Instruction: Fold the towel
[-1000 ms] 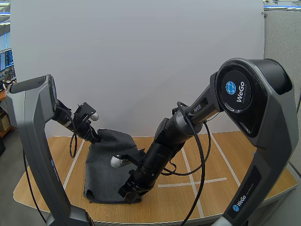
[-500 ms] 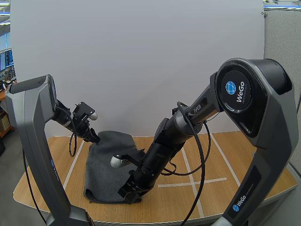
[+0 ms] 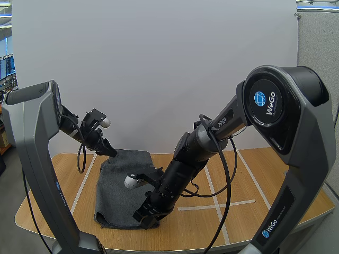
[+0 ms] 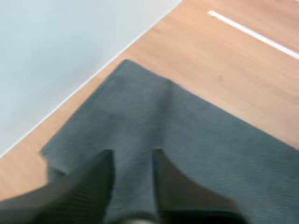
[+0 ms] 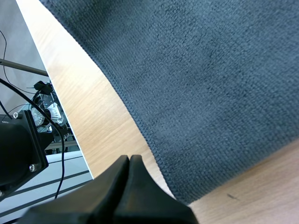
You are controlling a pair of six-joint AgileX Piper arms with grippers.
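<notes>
On our wooden surface (image 3: 238, 174), a dark grey towel (image 3: 119, 180) lies spread out left of the middle.
We read "WeGo" on our right arm (image 3: 275, 106) and "PiPER" along its forearm (image 3: 225, 123). Our left gripper (image 4: 132, 156) hangs over the towel near its far corner with its fingers spread, nothing between them. Our right gripper (image 5: 129, 161) has its fingers pressed together into one wedge, tips just beside the towel's near hem, over bare wood. White tape lines (image 3: 212, 203) cross the surface beside the towel.
</notes>
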